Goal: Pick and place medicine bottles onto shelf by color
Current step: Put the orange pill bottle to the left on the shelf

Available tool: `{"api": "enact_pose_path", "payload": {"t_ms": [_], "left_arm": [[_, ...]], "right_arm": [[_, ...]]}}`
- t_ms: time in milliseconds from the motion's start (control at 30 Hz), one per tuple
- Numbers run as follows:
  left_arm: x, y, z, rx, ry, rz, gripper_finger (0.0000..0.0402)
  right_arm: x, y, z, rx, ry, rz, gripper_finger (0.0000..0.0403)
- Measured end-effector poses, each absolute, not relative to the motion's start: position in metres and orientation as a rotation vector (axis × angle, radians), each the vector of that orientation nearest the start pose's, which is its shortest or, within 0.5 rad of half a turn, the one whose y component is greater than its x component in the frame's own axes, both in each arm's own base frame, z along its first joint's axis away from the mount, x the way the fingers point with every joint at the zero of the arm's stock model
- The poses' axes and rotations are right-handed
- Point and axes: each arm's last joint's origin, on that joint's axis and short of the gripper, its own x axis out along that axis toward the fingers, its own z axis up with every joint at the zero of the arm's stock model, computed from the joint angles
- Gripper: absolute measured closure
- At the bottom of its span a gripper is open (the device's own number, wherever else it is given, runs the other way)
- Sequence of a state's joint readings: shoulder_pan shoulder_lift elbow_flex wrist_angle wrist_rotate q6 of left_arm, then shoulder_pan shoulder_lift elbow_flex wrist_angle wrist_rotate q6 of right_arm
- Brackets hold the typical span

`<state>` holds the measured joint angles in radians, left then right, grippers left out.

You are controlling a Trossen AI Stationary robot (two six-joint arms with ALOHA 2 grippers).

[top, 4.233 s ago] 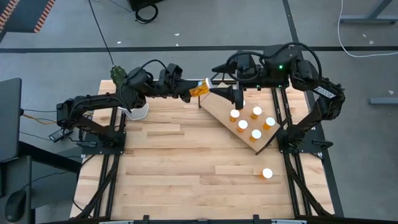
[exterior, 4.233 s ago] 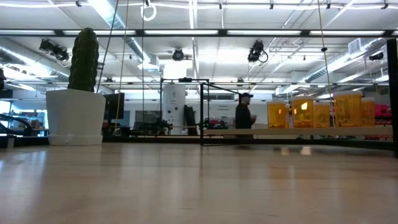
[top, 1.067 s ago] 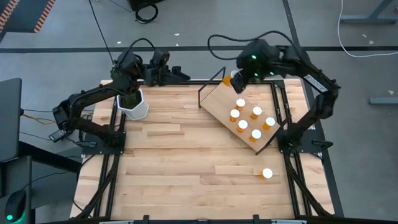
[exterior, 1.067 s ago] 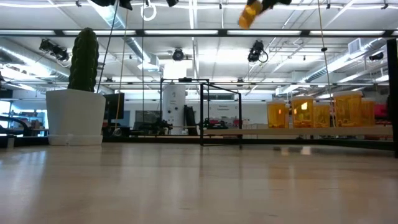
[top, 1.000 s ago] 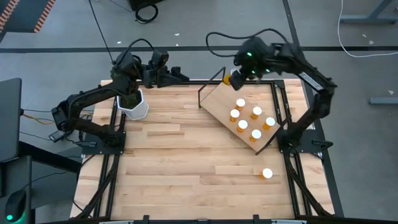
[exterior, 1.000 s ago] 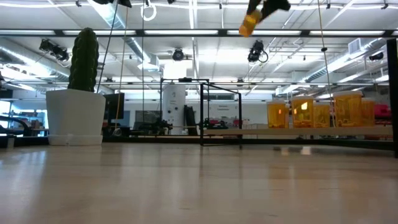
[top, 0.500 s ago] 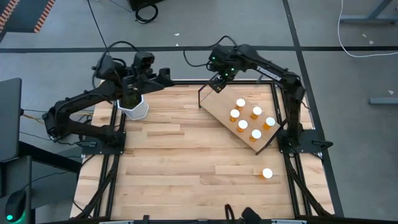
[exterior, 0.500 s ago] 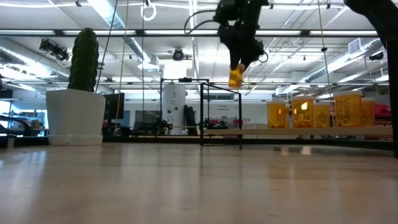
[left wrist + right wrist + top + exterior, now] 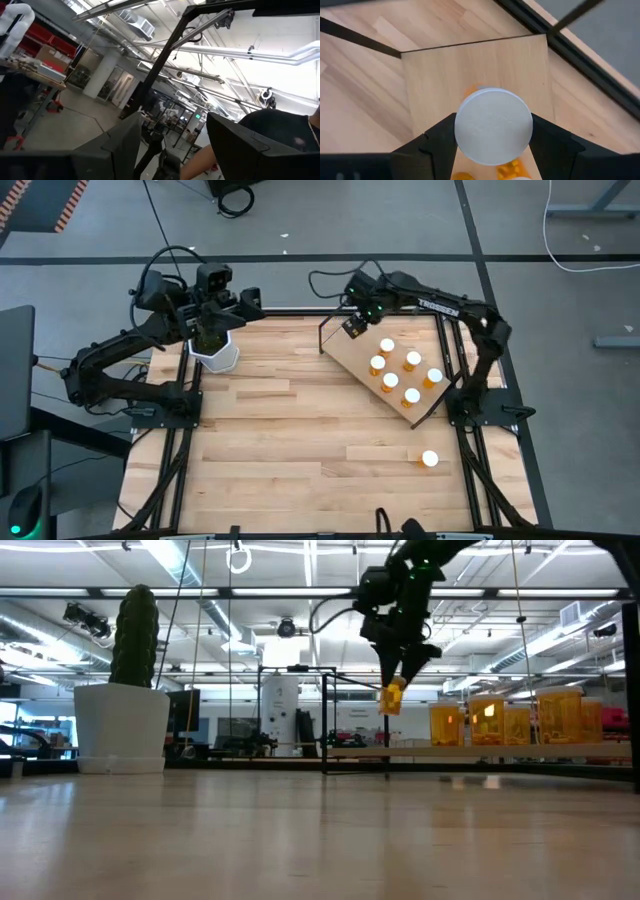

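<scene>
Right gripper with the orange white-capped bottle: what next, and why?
Probably lower it straight down. The right gripper holds the orange white-capped bottle above the bare upper end of the tilted light-wood shelf, clear of the board in the low view.

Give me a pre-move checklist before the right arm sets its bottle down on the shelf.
1. Bottle held: ok. The right pincer grips the medicine bottle between both fingers.
2. Over the shelf: ok, at its far end in the high view.
3. Landing spot bare: ok; the board under the bottle shows nothing.
4. Clear of the six placed bottles: ok, they stand nearer the shelf's other end.
5. Left pincer out of the way: ok, by the plant pot.
6. Bottle upright: ok, roughly.
</scene>
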<state>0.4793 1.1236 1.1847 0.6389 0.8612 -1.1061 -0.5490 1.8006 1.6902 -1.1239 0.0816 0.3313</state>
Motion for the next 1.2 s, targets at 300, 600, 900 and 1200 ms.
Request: {"api": "enact_pose_path", "payload": {"t_ms": [300,600,900,1200], "left_arm": [[0.204,0.082,0.466,-0.680,-0.239,-0.548,0.0171],[0.205,0.083,0.466,-0.702,-0.257,-0.519,0.0171],[0.205,0.084,0.465,-0.715,-0.258,-0.504,0.0171],[0.206,0.084,0.465,-0.724,-0.255,-0.504,0.0170]], "right_arm": [[0.279,-0.196,0.260,0.667,1.102,-0.838,0.0177],[0.281,-0.208,0.249,0.667,1.112,-0.867,0.0177],[0.286,-0.214,0.236,0.681,1.134,-0.876,0.0177],[0.287,-0.214,0.235,0.668,1.142,-0.845,0.0155]]}}
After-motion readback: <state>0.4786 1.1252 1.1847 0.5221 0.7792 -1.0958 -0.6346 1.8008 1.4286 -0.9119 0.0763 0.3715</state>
